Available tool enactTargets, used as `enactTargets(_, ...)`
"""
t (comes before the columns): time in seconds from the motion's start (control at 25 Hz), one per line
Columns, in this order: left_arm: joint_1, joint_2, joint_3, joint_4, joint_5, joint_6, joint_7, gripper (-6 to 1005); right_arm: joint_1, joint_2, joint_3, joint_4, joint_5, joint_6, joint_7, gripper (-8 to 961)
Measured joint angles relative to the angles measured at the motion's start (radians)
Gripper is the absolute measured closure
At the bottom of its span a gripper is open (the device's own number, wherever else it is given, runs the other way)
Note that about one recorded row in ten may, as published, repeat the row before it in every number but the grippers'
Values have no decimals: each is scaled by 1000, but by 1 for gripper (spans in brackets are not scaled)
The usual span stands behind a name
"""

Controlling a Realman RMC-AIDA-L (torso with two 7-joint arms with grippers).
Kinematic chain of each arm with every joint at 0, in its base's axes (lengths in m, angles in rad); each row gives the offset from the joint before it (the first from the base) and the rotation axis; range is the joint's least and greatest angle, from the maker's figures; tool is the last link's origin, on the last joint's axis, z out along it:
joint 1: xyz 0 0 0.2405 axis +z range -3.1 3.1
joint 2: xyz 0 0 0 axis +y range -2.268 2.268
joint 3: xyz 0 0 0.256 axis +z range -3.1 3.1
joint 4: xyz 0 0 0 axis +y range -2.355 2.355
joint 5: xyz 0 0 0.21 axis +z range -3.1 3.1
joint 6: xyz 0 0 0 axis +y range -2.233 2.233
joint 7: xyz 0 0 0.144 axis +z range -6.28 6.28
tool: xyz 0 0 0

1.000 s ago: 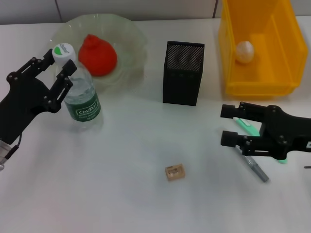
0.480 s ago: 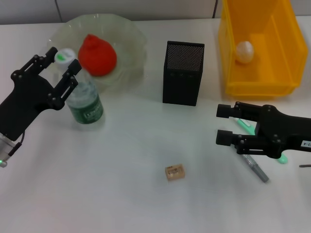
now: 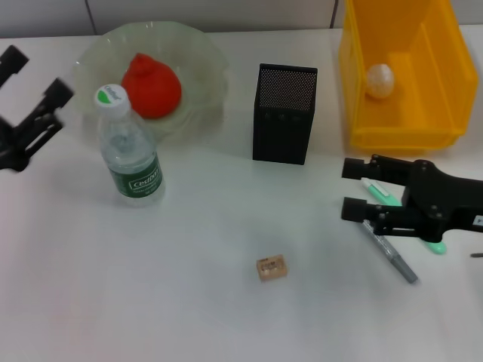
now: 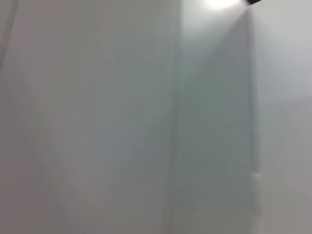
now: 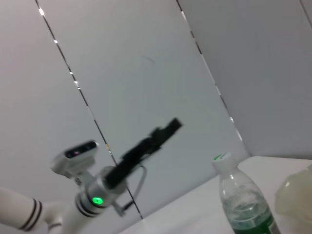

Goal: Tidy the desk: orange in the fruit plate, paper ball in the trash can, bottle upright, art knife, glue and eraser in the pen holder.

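Orange (image 3: 151,84) plated, paper ball (image 3: 379,79) binned, bottle (image 3: 130,149) upright; eraser (image 3: 272,267) remains lower centre. Both my jaws stand apart, empty.

Overhead head view; sideways wrist views

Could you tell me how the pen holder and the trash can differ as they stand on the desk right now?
The pen holder is black metal mesh; the trash can is bright yellow solid plastic. The pen holder is narrow and taller than wide; the trash can is far larger and long. The trash can holds the paper ball; nothing shows in the pen holder. Both stand upright, open-topped.
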Motion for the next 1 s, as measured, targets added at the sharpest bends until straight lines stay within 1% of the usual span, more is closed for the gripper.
enactTargets(0.04,14,17,2,37,40,28,-49,215,-2,-6,1,-4,1,0,5,145)
enactTargets(0.08,26,41,3,77,92,55,-103,215,-3,-11,1,-9,1,0,12,145)
enactTargets(0.16,27,77,2,137,223,107,-189,215,-5,-20,2,-33,1,-1,37,144)
enactTargets(0.2,18,92,3,160,301,135,-227,215,-7,-22,1,-64,1,-2,66,144)
enactTargets(0.24,9,101,3,174,354,152,-256,215,-7,-24,0,-103,0,-2,104,144)
enactTargets(0.28,-5,105,3,187,420,167,-281,215,-8,-24,-6,-156,-7,-2,152,144)
enactTargets(0.32,-35,102,3,209,537,175,-322,215,-9,-21,-22,-307,-42,-3,292,144)
enactTargets(0.36,-35,102,3,209,537,175,-322,215,-9,-21,-22,-307,-42,-3,292,144)
enactTargets(0.48,-78,84,-3,225,664,157,-357,215,-10,-6,-68,-598,-128,-21,525,144)
enactTargets(0.52,-106,72,-7,226,709,128,-379,215,-8,4,-114,-797,-209,-47,682,144)
enactTargets(0.56,-106,72,-7,226,709,128,-379,215,-8,4,-114,-797,-209,-47,682,145)
enactTargets(0.64,-122,62,-9,227,724,97,-393,215,-1,9,-184,-967,-309,-69,819,145)
enactTargets(0.68,-128,59,-9,227,726,87,-395,215,5,10,-237,-1055,-381,-80,903,145)
enactTargets(0.72,-133,56,-9,228,728,74,-397,215,15,13,-341,-1173,-494,-93,1008,145)
enactTargets(0.76,-135,54,-9,228,728,67,-398,215,22,16,-394,-1212,-548,-100,1055,144)
enactTargets(0.8,-135,54,-9,228,728,67,-398,215,22,16,-394,-1212,-548,-100,1055,144)
enactTargets(0.84,-138,52,-9,228,728,58,-402,214,29,17,-435,-1236,-595,-102,1091,144)
enactTargets(0.88,-140,50,-9,229,729,48,-407,214,37,20,-482,-1256,-645,-106,1124,144)
enactTargets(0.92,-142,48,-9,229,729,38,-412,214,46,22,-558,-1259,-725,-92,1178,144)
enactTargets(0.96,-143,46,-9,228,729,27,-416,214,46,22,-558,-1259,-725,-92,1178,144)
enactTargets(1.0,-144,44,-8,227,730,18,-418,214,49,25,-596,-1247,-755,-71,1207,144)
